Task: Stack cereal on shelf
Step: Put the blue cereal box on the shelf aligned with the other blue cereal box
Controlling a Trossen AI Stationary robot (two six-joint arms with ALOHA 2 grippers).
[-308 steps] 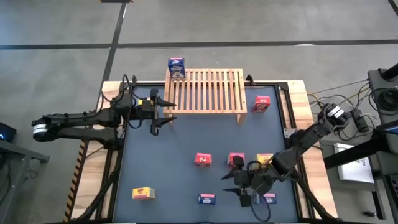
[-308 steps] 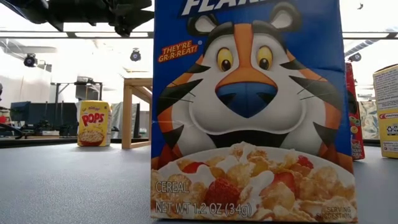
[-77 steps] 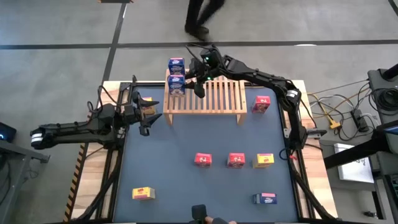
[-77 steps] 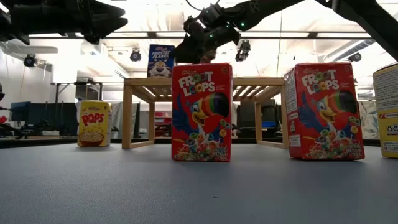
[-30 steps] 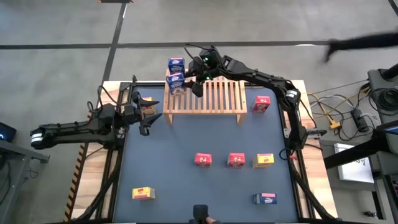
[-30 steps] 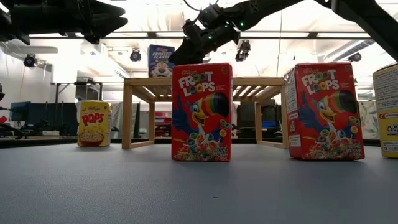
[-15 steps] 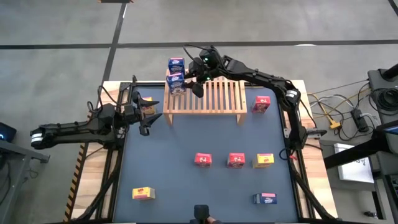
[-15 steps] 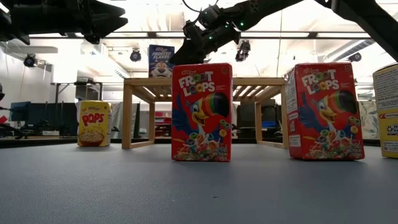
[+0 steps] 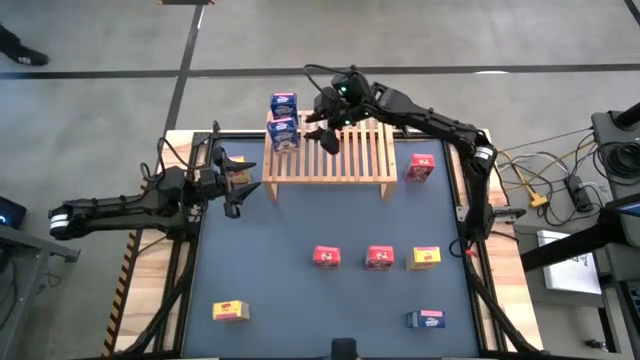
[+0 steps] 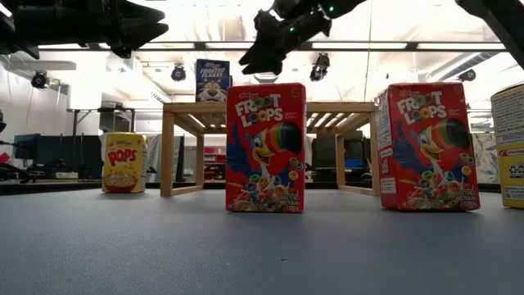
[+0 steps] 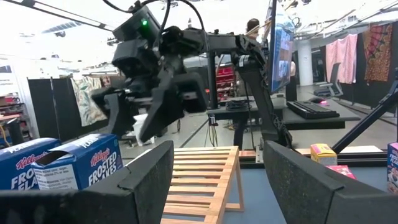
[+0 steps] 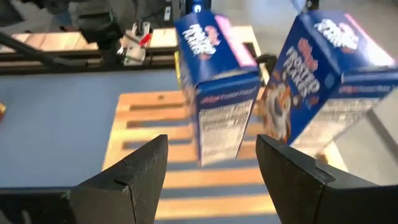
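The wooden slatted shelf [image 9: 335, 150] stands at the table's far side. Two blue cereal boxes [image 9: 283, 132] [image 9: 283, 103] stand upright on its far left corner, one behind the other; they also show in the right wrist view [image 12: 217, 81] [image 12: 323, 81]. My right gripper [image 9: 326, 130] hangs open and empty above the slats, just right of the nearer blue box. My left gripper [image 9: 240, 182] is open and empty, high over the table left of the shelf. In the low view one blue box [image 10: 212, 80] shows on the shelf, with my right gripper [image 10: 266, 45] above it.
Two red boxes [image 9: 326, 256] [image 9: 379, 257] and a yellow one [image 9: 426, 258] stand in a row mid-table. A third red box [image 9: 421, 167] stands right of the shelf. A yellow box [image 9: 230, 311] and a blue box [image 9: 426, 319] lie near the front. Another yellow box [image 9: 237, 168] sits by my left gripper.
My right gripper has drawn away from the nearer blue box, going toward the table's right edge and up. Both blue boxes stay upright on the shelf.
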